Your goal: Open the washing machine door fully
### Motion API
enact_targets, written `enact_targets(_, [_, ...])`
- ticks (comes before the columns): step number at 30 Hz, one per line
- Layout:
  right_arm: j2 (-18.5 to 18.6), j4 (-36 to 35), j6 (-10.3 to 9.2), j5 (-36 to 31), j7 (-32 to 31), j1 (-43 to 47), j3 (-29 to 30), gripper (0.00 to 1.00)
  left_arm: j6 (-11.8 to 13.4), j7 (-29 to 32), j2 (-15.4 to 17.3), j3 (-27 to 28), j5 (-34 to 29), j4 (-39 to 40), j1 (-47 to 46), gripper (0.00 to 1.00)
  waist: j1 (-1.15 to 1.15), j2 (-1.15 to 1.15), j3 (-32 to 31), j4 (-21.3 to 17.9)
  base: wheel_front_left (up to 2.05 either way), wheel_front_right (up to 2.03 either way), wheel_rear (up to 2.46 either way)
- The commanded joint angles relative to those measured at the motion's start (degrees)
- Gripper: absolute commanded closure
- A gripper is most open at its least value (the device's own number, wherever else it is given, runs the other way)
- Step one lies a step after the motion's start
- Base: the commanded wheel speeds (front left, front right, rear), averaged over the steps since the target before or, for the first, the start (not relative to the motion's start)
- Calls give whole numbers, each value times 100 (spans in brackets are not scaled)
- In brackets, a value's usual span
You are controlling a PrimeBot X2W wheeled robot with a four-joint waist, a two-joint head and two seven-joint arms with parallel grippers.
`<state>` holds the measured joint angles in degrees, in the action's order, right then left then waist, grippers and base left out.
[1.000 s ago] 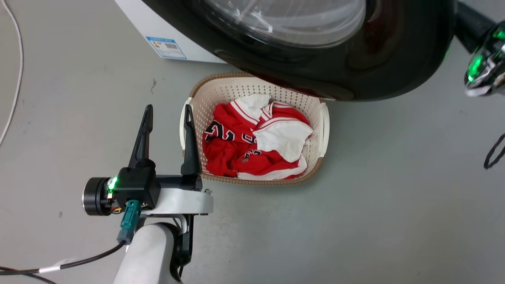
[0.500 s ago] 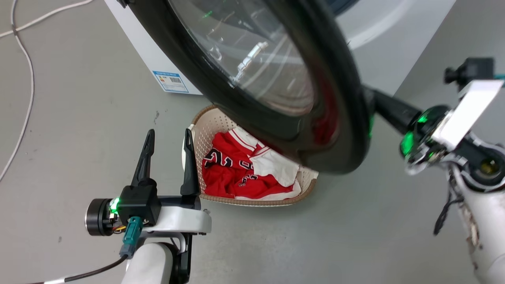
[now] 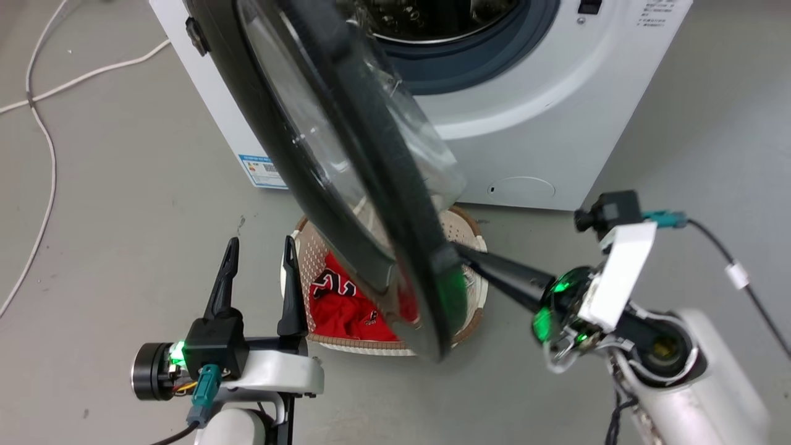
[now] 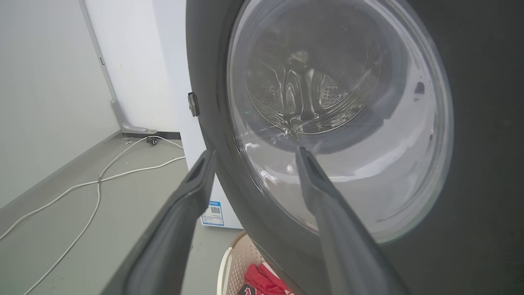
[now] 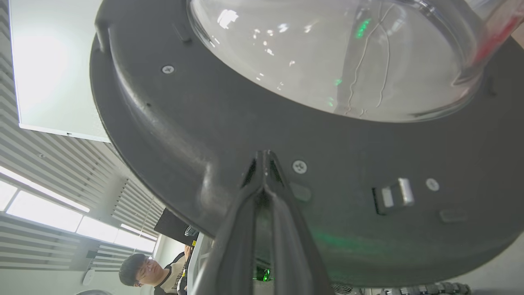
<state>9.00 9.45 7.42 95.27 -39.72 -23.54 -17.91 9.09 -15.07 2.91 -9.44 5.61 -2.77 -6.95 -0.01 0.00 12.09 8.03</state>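
Grey floor [image 3: 93, 204] on all sides, with white cable [image 3: 43, 142] lying to the left of the washing machine [image 3: 556, 136]. Hinged at the left of the machine's front: washing machine door [image 3: 346, 154], swung well out from the machine and seen almost edge-on from the head, glass bowl turned toward the machine. Behind it, open mouth of the machine with steel drum [image 3: 426, 15] and grey gasket [image 3: 482, 55].

Right gripper [image 5: 265, 157] closed, fingers pressed together, tips touching the inner face of the door near its free rim, on the side that faces the machine. Left gripper [image 3: 261, 242] spread open, over the floor in front of the machine's left corner, apart from the door.

Cream laundry basket [image 3: 364, 347] on the floor just in front of the machine, below the lower rim of the door. Inside it, red garment [image 3: 340, 303] with dark lettering, partly hidden by the door. Blue sticker [image 3: 262, 172] low on the machine near its left corner, and round service flap [image 3: 522, 187] low on its front.
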Motion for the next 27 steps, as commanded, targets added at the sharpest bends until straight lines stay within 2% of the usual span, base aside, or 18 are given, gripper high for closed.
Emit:
enact_targets(1, [-136,-6,12,59,5,155,-58,100,-15,-15,-3,19,-54,6,85,0,1,0,-58,-23,0,0,0])
enact_targets(8, [-412,22,12,63,34,505,-320,100,-32,-14,-3,75,-73,0,203,0,1,0,-180,-24,0,0,0])
enact_targets(18, [-544,-1,6,-13,287,852,-438,100,-34,-15,-3,158,-84,-33,427,0,1,0,-436,-92,0,0,0])
enact_targets(23, [-561,-80,6,-232,881,1039,-110,100,-51,-14,-3,196,-89,-68,565,0,1,0,-633,-151,0,0,0])
enact_targets(26, [-554,-198,6,-477,1487,1117,182,100,-65,-14,-3,230,-77,-87,643,0,1,0,-756,-192,0,0,0])
enact_targets(27, [-563,-257,6,-540,1689,1135,285,91,-71,-15,-3,246,-80,-94,673,0,1,0,-799,-206,0,0,0])
